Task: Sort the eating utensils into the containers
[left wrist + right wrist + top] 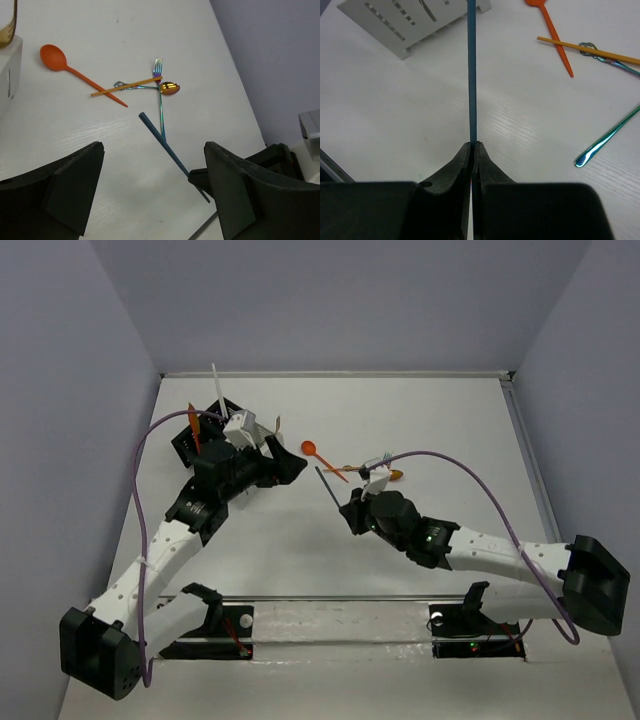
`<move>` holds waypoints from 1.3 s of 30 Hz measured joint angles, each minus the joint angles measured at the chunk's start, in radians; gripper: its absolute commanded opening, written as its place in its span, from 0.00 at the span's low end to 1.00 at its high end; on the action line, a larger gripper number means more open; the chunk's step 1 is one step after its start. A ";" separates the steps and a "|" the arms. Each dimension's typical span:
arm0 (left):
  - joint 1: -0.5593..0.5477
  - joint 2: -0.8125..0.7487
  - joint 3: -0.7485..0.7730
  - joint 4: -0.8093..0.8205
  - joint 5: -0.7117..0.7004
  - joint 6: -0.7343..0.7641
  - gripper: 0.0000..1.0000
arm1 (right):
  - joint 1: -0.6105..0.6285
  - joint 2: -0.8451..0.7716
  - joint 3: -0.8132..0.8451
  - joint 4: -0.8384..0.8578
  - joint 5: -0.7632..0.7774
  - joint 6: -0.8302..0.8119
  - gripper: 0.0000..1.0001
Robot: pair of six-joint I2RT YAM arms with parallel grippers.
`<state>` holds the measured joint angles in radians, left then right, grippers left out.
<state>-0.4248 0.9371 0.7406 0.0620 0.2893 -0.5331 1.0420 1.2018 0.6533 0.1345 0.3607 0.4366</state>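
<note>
**Right arm holding blue stick at centre**

Right arm (480,550) reaches in from lower right to the middle of the top view, over the bench (430,420). Right jaws are clamped on the near end of the stick (471,75). Its long axis runs up-left, with the free tip toward the white caddy (410,20). Left arm (165,545) extends to the upper left by that caddy. Left jaws are wide apart with nothing between them.

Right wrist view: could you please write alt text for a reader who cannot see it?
The right gripper is shut on a slim blue stick that points away toward a white slotted caddy at the upper left. On the white table to the right lie an orange utensil, a thin golden stick crossing it, and a teal iridescent handle.
</note>
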 measured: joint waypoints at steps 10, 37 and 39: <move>0.000 0.126 0.000 0.024 0.079 -0.032 0.91 | 0.000 -0.057 0.000 0.077 0.004 -0.039 0.07; 0.000 0.164 -0.011 0.143 0.141 -0.111 0.45 | 0.056 -0.006 0.040 0.165 -0.040 -0.082 0.07; 0.000 0.164 -0.011 0.145 0.142 -0.112 0.33 | 0.060 -0.002 0.040 0.166 -0.042 -0.082 0.07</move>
<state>-0.4248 1.1007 0.7296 0.2070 0.4316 -0.6449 1.1019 1.1995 0.6930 0.3004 0.3187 0.3546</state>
